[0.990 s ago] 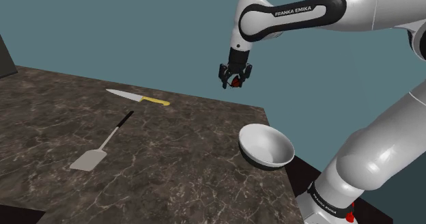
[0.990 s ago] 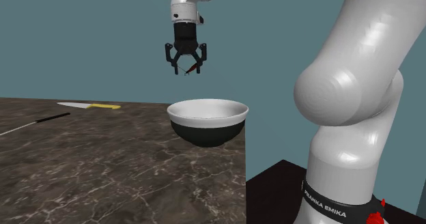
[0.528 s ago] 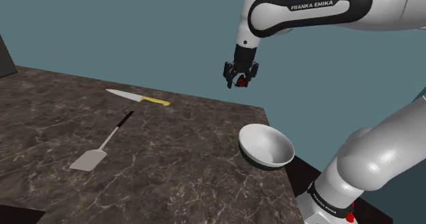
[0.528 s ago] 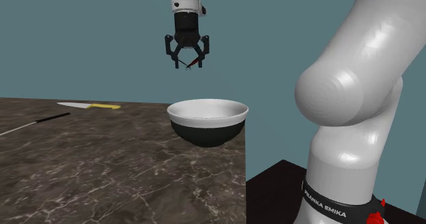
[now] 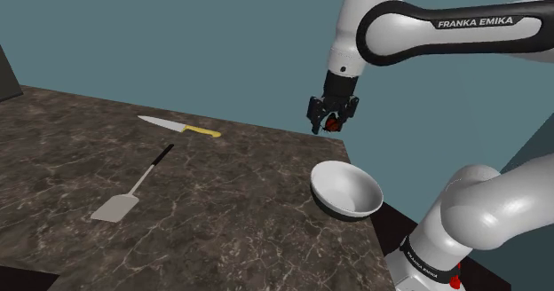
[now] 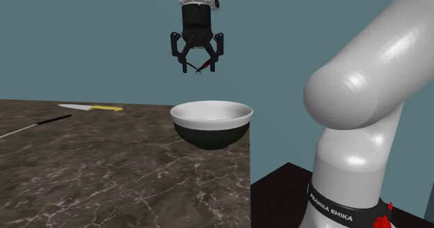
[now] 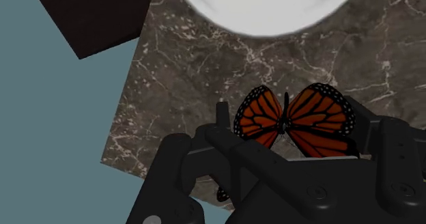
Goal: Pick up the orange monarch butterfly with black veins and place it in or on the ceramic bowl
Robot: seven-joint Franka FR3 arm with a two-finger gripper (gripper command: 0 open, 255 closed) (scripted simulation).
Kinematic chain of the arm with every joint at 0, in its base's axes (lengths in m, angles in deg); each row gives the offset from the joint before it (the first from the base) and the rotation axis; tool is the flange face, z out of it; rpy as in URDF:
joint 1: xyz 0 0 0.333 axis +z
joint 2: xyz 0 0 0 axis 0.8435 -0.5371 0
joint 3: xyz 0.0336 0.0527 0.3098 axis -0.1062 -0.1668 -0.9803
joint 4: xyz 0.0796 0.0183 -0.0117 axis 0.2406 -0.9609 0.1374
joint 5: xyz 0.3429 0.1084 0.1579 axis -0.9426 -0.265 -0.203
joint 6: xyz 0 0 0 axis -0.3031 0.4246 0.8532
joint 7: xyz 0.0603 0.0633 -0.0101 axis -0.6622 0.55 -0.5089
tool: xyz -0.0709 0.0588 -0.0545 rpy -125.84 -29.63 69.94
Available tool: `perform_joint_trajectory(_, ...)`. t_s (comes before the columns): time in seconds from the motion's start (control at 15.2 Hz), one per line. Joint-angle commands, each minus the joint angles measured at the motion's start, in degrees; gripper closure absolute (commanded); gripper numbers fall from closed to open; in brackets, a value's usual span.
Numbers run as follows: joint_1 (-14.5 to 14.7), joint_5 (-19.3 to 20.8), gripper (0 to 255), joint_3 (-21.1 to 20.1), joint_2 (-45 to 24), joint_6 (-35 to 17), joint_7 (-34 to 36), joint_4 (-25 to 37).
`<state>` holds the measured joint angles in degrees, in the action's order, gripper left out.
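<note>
In the shoulder view the white arm (image 5: 426, 27) carries the words "FRANKA EMIKA" in white on its dark forearm band, and the same two words run round the dark ring at its foot, just above the black stand (image 5: 391, 238). The black gripper (image 5: 332, 126) hangs in the air, higher than the one bowl (image 5: 321, 181) and a little toward this view's left of it, and is clenched on a small red-orange butterfly (image 5: 331, 123). The bowl, white inside, sits at the right edge of the dark veined tabletop (image 5: 222, 232). Well apart from it lie one knife (image 5: 178, 127) with a yellow handle and one spatula (image 5: 133, 190) with a pale blade and a thin black handle. In the second exterior view "FRANKA EMIKA" can be read again on the foot ring. The gripper (image 6: 198, 68) is higher than the bowl (image 6: 211, 131) but not yet over it, clear of its rim, and the butterfly (image 6: 202, 67) appears as a thin red sliver between the fingertips. The bowl's outside is dark. The knife (image 6: 90, 108) and the spatula (image 6: 33, 126) show far off on the tabletop (image 6: 125, 178). In the wrist view the gripper (image 7: 295, 146) clasps the one butterfly (image 7: 314, 117), orange with black veins and white-dotted black edges, wings spread. Beyond it lie the tabletop (image 7: 191, 59) and the bowl (image 7: 266, 7).
</note>
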<state>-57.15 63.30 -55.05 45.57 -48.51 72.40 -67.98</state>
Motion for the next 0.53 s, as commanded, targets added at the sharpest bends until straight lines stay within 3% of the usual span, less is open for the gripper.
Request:
perform_joint_trajectory(0.0,1.1,-1.1,255,-0.7,4.0,1.0,1.1,-3.0)
perform_joint_trajectory(0.46,6.2,-6.1,255,-4.4,18.4,7.1,6.5,-11.0)
